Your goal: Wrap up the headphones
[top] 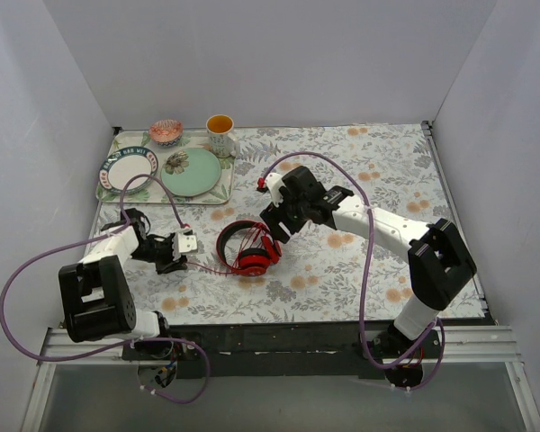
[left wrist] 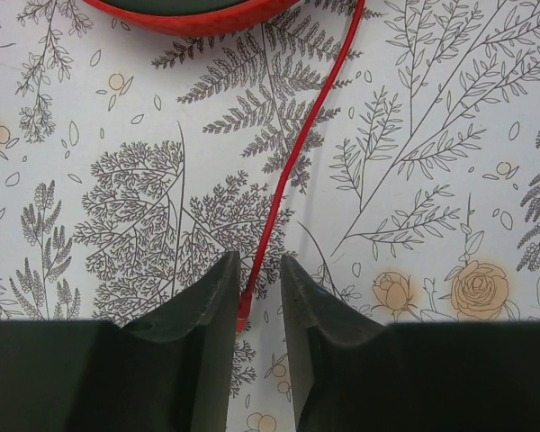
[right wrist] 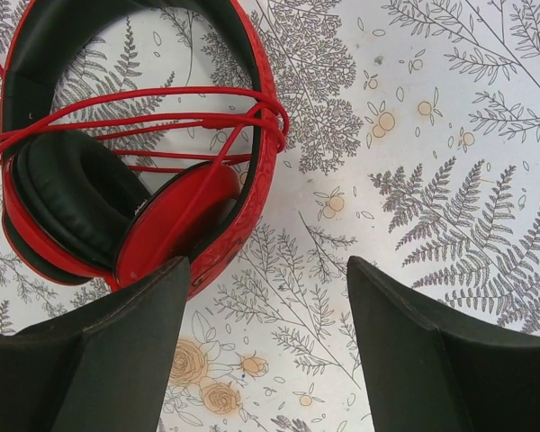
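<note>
The red headphones (top: 249,248) lie on the floral tablecloth in the middle, folded, with the thin red cable (right wrist: 162,121) wound several times across the headband. They fill the upper left of the right wrist view (right wrist: 135,180). A loose stretch of cable (left wrist: 297,153) runs from an earcup (left wrist: 189,13) to its plug end, which lies between my left gripper's fingers. My left gripper (top: 187,245) (left wrist: 256,261) stands just left of the headphones, jaws narrowly apart, the plug against the left finger only. My right gripper (top: 274,232) (right wrist: 268,265) is wide open and empty over the cloth at the headphones' right edge.
A patterned tray (top: 162,198) at the back left holds a blue-rimmed plate (top: 129,168), a green plate (top: 192,171), a pink bowl (top: 166,131) and a mug (top: 220,133). Thick purple robot cables loop over both arms. White walls enclose the table.
</note>
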